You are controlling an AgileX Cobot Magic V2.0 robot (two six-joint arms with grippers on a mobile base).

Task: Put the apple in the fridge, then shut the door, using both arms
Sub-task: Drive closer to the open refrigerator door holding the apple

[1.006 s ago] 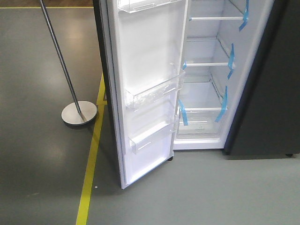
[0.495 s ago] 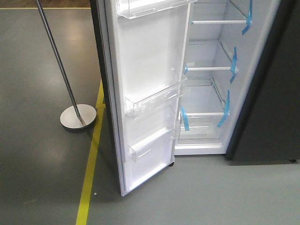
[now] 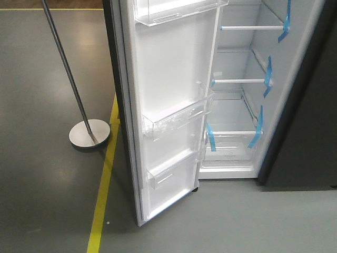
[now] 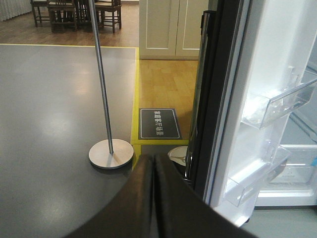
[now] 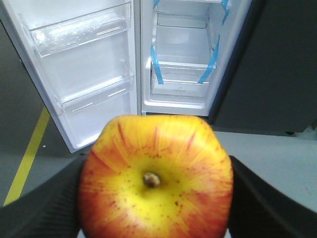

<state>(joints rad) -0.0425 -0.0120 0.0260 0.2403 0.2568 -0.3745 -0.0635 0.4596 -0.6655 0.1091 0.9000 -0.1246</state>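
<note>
The apple [image 5: 156, 173], red with a yellow patch round its stem, fills the lower right wrist view, and my right gripper [image 5: 154, 203] is shut on it with a dark finger at either side. Ahead stands the fridge [image 3: 237, 105], its white inside showing shelves marked with blue tape [image 3: 210, 138]. The door [image 3: 174, 68] is swung wide open to the left, white inside with clear bins [image 3: 176, 117]. My left gripper [image 4: 153, 166] is shut and empty, low beside the door's [image 4: 262, 59] dark outer edge. The front view shows neither gripper.
A metal pole on a round base [image 3: 89, 133] stands left of the door. A yellow floor line [image 3: 102, 195] runs beneath the door's edge. A dark grey panel [image 3: 310, 132] flanks the fridge on the right. A floor sign [image 4: 158, 123] lies behind the door.
In the front view the fridge and its open door have slid a little right and down and look slightly larger. The door stays open.
</note>
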